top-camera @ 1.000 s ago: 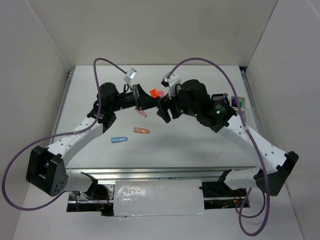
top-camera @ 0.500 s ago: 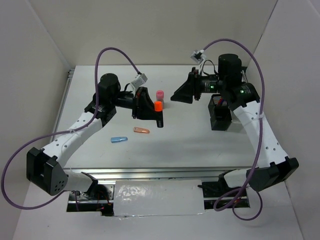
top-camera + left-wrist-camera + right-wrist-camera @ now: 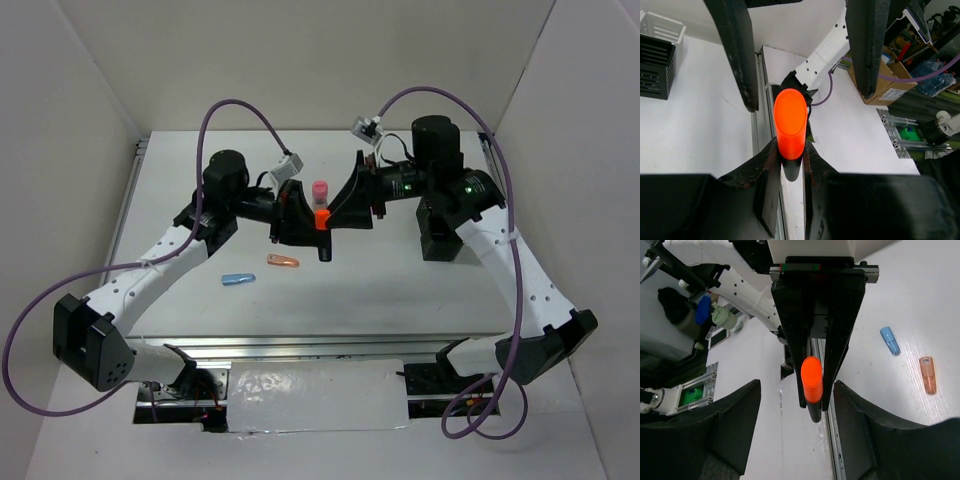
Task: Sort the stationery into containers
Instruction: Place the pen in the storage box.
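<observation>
My left gripper [image 3: 320, 226] is shut on an orange/black highlighter [image 3: 320, 219], orange cap up, held above the table. In the left wrist view the highlighter [image 3: 790, 121] sits between its jaws [image 3: 790, 152]. My right gripper [image 3: 342, 205] is open and faces it, its fingers [image 3: 735, 55] standing on either side of the orange cap without touching. In the right wrist view the highlighter [image 3: 811, 380] lies between my open right gripper [image 3: 797, 390]. A pink-capped stubby cylinder [image 3: 319, 188] stands behind. The black mesh pen cup [image 3: 440, 232] is under the right arm. The white tray [image 3: 662, 27] is beside the cup [image 3: 655, 65].
An orange cap-like piece [image 3: 283, 261] and a blue cap-like piece [image 3: 238, 279] lie on the white table in front of the left arm; both also show in the right wrist view, orange [image 3: 927, 375] and blue [image 3: 889, 340]. White walls enclose the table.
My right gripper has swung left from beside the pen cup up to the highlighter's cap. My left gripper has shifted slightly right, still holding the highlighter.
</observation>
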`<state>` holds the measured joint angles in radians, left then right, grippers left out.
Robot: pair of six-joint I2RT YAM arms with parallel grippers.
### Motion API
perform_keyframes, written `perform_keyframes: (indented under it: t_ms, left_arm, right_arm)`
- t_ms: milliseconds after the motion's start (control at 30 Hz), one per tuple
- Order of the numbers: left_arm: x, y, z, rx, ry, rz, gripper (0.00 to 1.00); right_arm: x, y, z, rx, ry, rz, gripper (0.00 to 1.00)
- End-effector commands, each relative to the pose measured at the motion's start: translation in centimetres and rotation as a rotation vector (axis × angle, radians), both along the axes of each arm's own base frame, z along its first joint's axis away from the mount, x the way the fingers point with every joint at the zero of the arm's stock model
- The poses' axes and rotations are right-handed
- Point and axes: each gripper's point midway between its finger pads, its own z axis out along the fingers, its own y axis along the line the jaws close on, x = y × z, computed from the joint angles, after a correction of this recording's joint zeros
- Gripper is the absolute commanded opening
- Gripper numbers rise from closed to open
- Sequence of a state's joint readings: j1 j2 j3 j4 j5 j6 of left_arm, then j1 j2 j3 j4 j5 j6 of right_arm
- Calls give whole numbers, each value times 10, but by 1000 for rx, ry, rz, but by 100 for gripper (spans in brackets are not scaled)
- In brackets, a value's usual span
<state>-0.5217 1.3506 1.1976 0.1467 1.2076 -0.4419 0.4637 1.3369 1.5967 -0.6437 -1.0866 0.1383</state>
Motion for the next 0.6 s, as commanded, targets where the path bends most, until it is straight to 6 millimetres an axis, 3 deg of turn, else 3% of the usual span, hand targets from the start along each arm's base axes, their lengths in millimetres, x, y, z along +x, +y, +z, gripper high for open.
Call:
perform_keyframes:
  t_ms: [0,333,567]
  left_arm:
    - [-1,-3,18,-40,-102,-10,0]
    - [2,-8,18,-39,-93,4,0]
    - [3,-9,17,-29,-101,17,0]
  right_arm:
    - [-5,3,10,13,-65,9,66]
    - [-11,13,-7,-35,-114,31,49]
    - [-6,14,-10,-47,-105,8,22]
